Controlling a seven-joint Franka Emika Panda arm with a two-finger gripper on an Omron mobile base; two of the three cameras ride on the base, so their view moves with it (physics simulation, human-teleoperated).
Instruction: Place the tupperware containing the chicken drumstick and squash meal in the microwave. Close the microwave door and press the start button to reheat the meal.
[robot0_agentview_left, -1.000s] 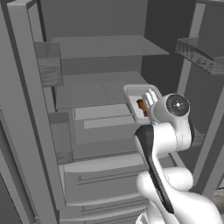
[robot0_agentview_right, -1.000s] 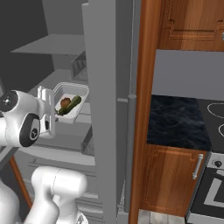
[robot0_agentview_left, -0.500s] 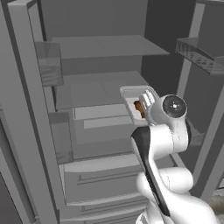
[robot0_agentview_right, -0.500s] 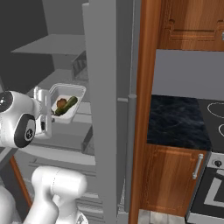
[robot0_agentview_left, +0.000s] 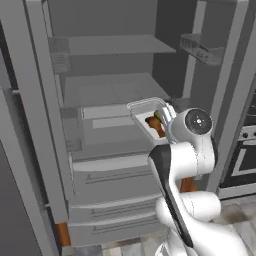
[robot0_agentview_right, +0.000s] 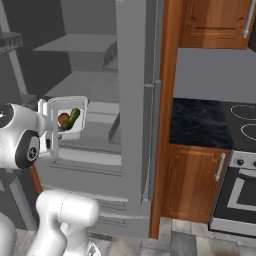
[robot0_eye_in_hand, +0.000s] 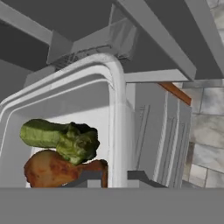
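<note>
Two fingertips of my gripper (robot0_eye_in_hand: 111, 176) pinch the tupperware (robot0_eye_in_hand: 117, 109) rim, lifted before the fridge (robot0_agentview_left: 110, 90) shelves.

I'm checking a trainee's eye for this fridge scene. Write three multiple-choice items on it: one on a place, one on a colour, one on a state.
1. Where is the tupperware?
A. On the cooktop
B. Held up in front of the open fridge
C. On the floor

2. What colour is the squash?
A. Green
B. Red
C. White

3. How do the gripper fingers stand?
A. Spread wide, touching nothing
B. Closed on the tray's rim
C. Closed on a drawer handle

Key: 1 B, both base views show the tray raised on the hand before the fridge shelves. 2 A, the hand view shows a green piece above the orange-brown chicken drumstick. 3 B, in the hand view the tips sit either side of the pale rim.
</note>
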